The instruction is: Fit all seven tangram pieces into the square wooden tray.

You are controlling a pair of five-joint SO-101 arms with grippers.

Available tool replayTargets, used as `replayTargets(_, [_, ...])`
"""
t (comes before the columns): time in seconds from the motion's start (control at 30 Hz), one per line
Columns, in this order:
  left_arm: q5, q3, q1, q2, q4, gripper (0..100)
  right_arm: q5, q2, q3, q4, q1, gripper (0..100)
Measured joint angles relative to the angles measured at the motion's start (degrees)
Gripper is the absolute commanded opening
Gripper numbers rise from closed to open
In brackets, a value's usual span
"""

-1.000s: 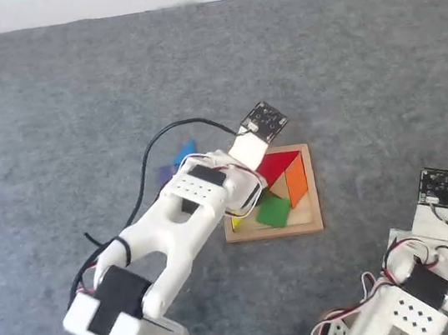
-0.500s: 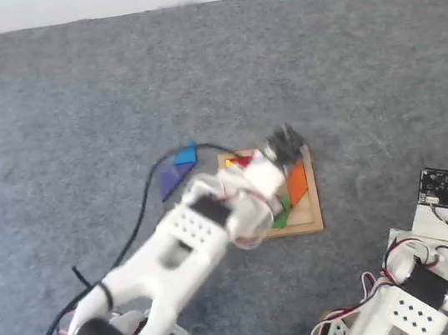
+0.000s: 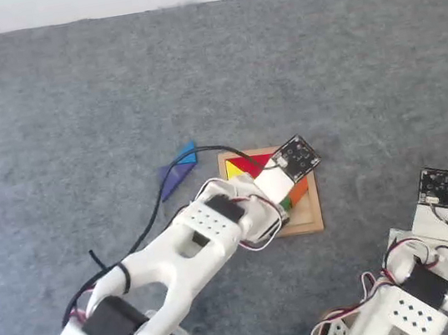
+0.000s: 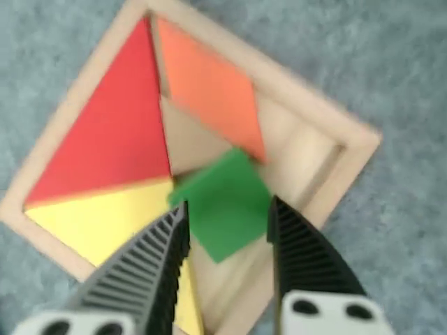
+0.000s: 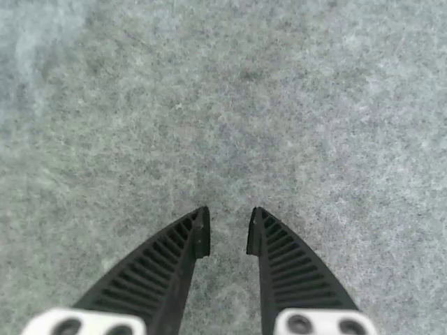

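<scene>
L jaws are set at mid width and appear to clamp the green square point(image 4: 222, 202), one tip against each of two opposite corners. The sq. sits between the tips, over the wooden tray point(image 4: 297, 150). Beyond the tips lie the red triangle point(image 4: 112, 132) and orange piece point(image 4: 209, 91), w/ the yellow triangle point(image 4: 105, 223) beside one jaw. R jaws are narrow, w/ nothing between them, over bare table point(image 5: 223, 105), well apart from the tray. Risk: the sq. looks rotated vs. the free gap, so lowering as-is may seat a corner on the yellow or orange edge and jam. A slim corner grip may also let it twist or slip. The high view adds the blue piece point(image 3: 184, 154) and purple piece point(image 3: 173, 175), outside the tray and well apart from the L jaws. There the arm covers much of the tray, whereas the left wrist view gives the layout.
</scene>
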Motion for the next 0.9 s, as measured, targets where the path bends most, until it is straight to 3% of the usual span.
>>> replayTargets(0.43, [-1.2, -0.9, -5.6, -4.9, 3.3, 17, 0.0, 0.0, 0.0, 0.0, 0.0, 11.4])
replayTargets(0.7, [-1.2, -0.9, -5.8, -6.6, 3.1, 17, 0.0, 0.0, 0.0, 0.0, 0.0, 11.4])
replayTargets(0.9, [0.6, 2.1, -3.4, -6.8, -1.5, 17, 0.0, 0.0, 0.0, 0.0, 0.0, 11.4])
